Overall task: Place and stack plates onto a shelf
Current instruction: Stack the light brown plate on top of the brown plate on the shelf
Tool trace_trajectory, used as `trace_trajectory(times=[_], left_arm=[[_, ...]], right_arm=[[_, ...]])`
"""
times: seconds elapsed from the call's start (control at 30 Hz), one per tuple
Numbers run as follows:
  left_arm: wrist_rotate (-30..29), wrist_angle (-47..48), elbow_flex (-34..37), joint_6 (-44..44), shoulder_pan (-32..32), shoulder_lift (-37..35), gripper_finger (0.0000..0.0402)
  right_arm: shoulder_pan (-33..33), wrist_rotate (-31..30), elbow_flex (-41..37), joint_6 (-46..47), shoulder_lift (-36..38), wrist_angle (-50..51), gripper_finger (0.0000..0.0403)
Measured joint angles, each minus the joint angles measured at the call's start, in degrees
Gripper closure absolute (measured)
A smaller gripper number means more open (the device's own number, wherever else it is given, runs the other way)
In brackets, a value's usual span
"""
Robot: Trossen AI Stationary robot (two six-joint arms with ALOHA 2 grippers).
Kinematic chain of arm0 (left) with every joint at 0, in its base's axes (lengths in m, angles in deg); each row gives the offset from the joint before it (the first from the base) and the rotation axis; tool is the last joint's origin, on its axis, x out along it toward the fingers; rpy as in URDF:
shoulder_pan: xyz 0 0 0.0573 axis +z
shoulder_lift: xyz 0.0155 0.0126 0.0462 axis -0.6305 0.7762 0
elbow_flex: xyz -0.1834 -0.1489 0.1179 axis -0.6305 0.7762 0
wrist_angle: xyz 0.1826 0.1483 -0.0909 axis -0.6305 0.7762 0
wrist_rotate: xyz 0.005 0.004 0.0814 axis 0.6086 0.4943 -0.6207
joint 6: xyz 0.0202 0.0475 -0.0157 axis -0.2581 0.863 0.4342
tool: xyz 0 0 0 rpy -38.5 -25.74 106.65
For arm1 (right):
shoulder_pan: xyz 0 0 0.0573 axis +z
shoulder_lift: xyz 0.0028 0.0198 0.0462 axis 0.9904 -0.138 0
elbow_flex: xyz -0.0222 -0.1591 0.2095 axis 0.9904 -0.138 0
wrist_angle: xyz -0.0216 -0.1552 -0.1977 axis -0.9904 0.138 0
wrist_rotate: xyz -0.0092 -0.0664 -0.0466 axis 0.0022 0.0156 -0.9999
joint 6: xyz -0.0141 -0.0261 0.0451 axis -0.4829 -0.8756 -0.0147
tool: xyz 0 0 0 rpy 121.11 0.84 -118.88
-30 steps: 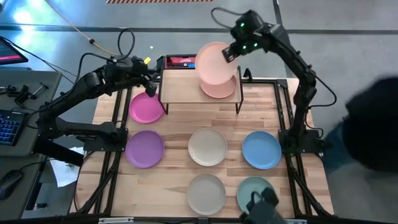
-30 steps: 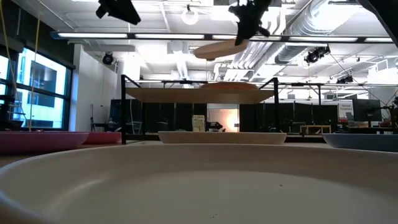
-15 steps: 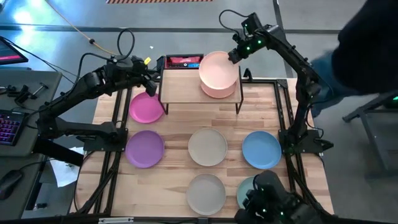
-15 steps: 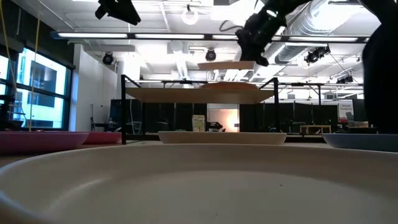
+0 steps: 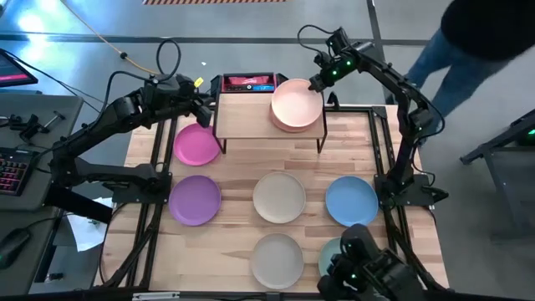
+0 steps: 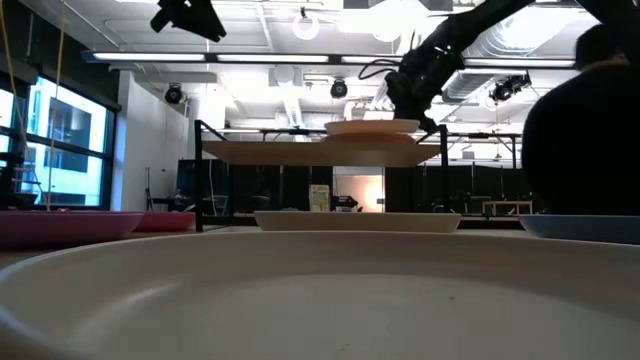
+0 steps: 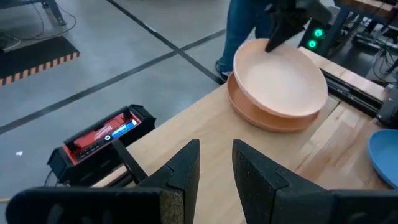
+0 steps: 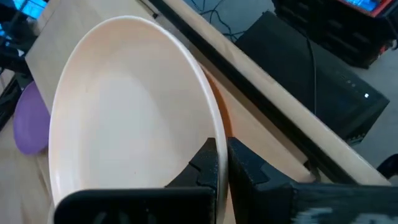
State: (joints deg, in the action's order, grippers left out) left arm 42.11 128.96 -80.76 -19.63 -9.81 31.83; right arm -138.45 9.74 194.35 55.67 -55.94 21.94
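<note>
The right gripper [image 5: 317, 83] is clamped on the far right rim of a cream plate [image 5: 296, 104], which it is lowering onto a peach plate [image 7: 261, 117] at the right end of the shelf [image 5: 247, 117]. The left gripper [image 5: 206, 100] hangs over the shelf's left end, fingers [image 7: 186, 171] parted and holding nothing. On the table [image 5: 234, 201] lie a pink plate [image 5: 196, 145] left of the shelf, then a purple [image 5: 195, 199], a beige [image 5: 279, 197] and a blue plate [image 5: 351, 201] in a row, with another beige plate [image 5: 277, 260] and a teal plate [image 5: 330, 251] nearest. A person [image 5: 468, 42] stands at far right.
</note>
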Motion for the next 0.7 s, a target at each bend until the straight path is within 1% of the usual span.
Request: trace_trajectory(times=[0.2,0.53,0.7], left_arm=[[-0.06,-0.18,0.02,-0.28,0.00,0.38,0.0316],[-0.06,-0.22,0.02,-0.41,0.00,2.67,0.0316],[-0.06,-0.23,0.02,-0.79,0.00,3.32,0.0316]], right_arm=[[0.47,-0.23,-1.77,1.30,0.02,-1.86,0.0403],[0.85,-0.70,-1.77,1.39,0.02,-3.07,0.0403],[1.59,-3.89,-1.77,0.81,0.02,-3.17,0.0403]])
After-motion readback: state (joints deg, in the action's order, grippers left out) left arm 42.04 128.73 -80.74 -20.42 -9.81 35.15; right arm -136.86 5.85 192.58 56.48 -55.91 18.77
